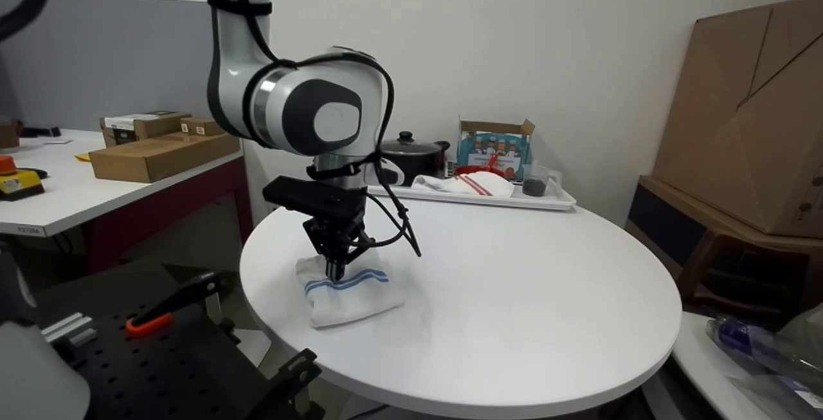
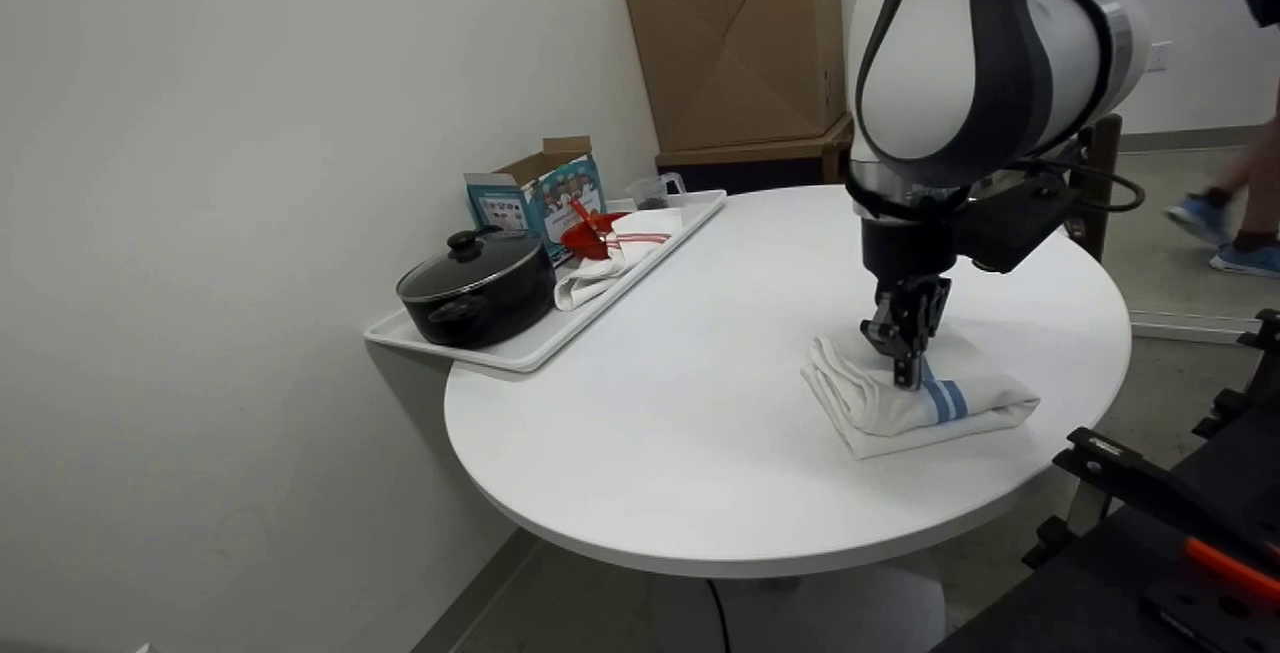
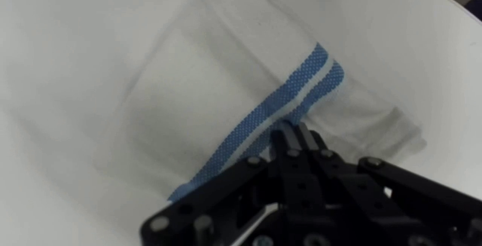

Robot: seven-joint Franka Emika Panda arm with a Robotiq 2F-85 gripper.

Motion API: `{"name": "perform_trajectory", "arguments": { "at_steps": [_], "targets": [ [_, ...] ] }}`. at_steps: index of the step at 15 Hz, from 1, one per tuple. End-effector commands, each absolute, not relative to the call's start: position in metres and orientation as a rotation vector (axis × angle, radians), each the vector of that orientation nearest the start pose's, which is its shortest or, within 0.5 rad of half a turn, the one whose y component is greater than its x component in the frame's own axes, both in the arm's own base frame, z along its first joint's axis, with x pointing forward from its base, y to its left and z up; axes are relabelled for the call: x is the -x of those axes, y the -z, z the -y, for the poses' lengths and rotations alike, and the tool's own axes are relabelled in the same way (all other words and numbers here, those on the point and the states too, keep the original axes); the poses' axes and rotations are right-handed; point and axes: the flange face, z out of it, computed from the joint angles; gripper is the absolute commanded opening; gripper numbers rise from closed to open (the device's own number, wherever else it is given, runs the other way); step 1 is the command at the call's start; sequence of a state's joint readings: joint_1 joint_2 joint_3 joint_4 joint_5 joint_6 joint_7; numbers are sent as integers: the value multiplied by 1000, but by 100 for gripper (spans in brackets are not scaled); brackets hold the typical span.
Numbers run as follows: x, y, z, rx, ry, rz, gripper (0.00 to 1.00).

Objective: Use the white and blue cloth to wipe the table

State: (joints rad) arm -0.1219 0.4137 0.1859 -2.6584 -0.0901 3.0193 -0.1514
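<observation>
The white cloth with blue stripes (image 1: 355,305) lies folded on the round white table (image 1: 527,298). It also shows in an exterior view (image 2: 880,415) and fills the middle of the wrist view (image 3: 203,95). My gripper (image 1: 335,273) points straight down onto the cloth at the blue stripes, also seen in an exterior view (image 2: 908,373). In the wrist view, the gripper's fingers (image 3: 297,130) are close together, with the stripe bent in at their tips. They appear shut on a pinch of the cloth; the tips are partly hidden in the fabric.
A white tray (image 2: 545,348) at the table's wall side holds a black pot (image 2: 478,288), a red-striped towel (image 2: 640,233), a red utensil, a box (image 2: 565,193) and a measuring cup (image 1: 535,181). A dark perforated stand (image 1: 148,368) is near the table edge.
</observation>
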Motion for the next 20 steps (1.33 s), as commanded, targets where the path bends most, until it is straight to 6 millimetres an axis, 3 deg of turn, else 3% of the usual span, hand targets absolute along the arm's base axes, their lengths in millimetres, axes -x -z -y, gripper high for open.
{"name": "perform_trajectory", "arguments": {
  "at_steps": [1, 5, 11, 16, 20],
  "targets": [
    [-411, -107, -55, 3071, 12, 472, 0],
    [-444, -102, -44, 3123, 82, 392, 0],
    [-478, -91, -9, 3188, 173, 228, 0],
    [-489, -102, 36, 3229, 214, 101, 0],
    [-489, -126, 90, 3257, 250, -14, 0]
  ]
}}
